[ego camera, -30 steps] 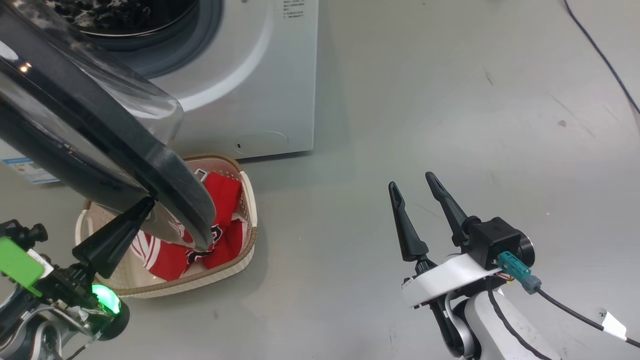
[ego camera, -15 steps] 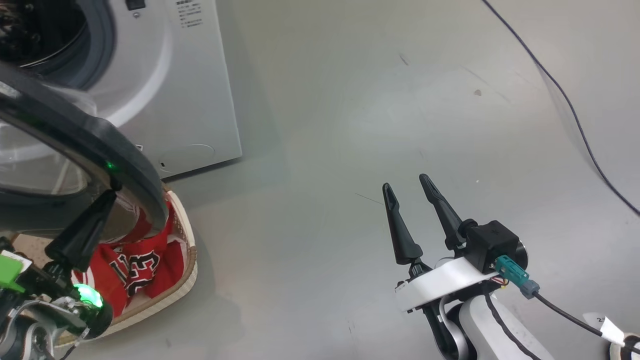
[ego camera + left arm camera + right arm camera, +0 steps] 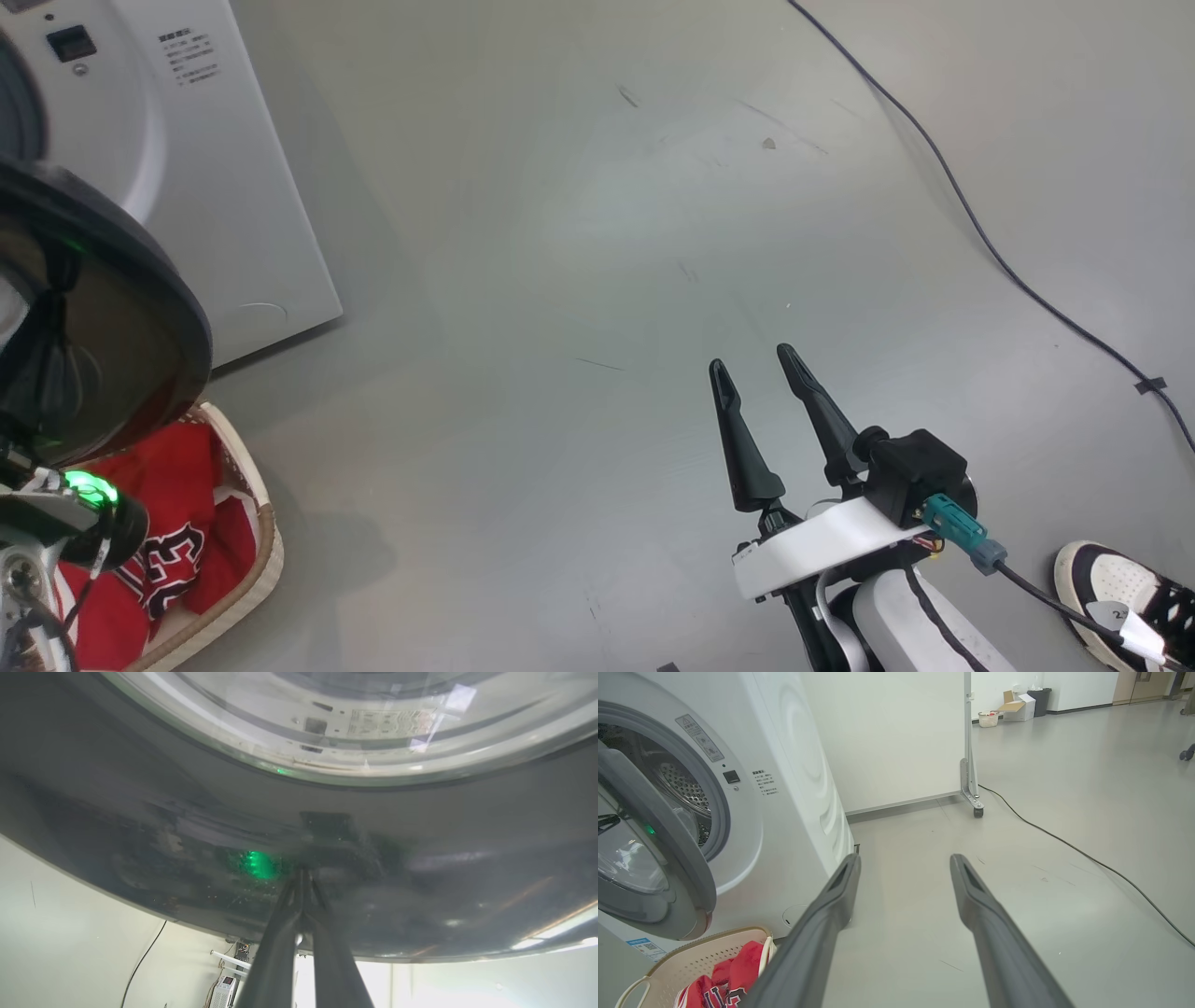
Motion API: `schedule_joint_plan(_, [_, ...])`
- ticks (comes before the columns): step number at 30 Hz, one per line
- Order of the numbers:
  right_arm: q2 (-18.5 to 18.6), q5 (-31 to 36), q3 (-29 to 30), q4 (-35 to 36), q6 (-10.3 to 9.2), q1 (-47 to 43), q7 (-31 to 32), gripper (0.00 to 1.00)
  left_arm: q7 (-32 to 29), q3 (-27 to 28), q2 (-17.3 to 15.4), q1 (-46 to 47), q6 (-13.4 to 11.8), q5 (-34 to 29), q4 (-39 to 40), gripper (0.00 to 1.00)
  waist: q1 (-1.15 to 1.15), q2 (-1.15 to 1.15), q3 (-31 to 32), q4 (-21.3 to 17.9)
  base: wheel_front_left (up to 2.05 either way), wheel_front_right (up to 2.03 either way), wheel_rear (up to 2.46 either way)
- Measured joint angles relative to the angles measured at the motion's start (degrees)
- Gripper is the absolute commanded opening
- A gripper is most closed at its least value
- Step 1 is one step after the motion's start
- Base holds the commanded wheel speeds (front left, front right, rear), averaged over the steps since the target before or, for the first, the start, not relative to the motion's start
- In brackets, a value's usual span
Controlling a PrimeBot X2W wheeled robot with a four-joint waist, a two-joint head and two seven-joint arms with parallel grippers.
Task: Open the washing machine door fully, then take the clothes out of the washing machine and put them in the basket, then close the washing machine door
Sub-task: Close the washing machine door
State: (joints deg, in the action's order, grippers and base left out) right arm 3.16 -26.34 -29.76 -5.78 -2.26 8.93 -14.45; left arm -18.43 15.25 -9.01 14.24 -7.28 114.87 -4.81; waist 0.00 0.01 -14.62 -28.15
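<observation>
Left gripper (image 3: 302, 872): jaws pressed together, holding nothing, tips pushed flat against the wide glossy black rim of the big round washing machine door (image 3: 140, 812), same contact as a second ago. Its green light reflects on the rim. Right gripper (image 3: 752, 359): jaws spread wide and empty, hovering over bare grey floor (image 3: 579, 233) well clear of everything, shifted sideways since the earlier frame. In the right wrist view the door (image 3: 658, 812) stands partly swung out from the large white front-loading washing machine (image 3: 794, 788), with the perforated steel drum (image 3: 682, 786) visible behind it. The red basketball jersey clothes (image 3: 177, 467) with white trim and black numbers lie in the small cream perforated plastic basket (image 3: 266, 551) with the brown rim, on the floor just in front of the machine, under the door's lower edge. The head camera has swung right since a second ago, so machine, door and basket now sit against the left edge. A white and black sneaker (image 3: 1111, 583) has come in at lower right, and a thin black cable (image 3: 980, 243) crosses the floor.
</observation>
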Motion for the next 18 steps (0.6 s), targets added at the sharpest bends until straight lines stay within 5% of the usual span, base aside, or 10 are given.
schedule_joint_plan(18, [-0.38,-0.74,1.96,3.07,-1.94,-3.51,0.0,1.0,10.31,-1.85,-0.09,11.14,0.0,-3.04,-5.97,0.0,0.0,0.0,-2.11,-4.85,0.0,0.0,0.0])
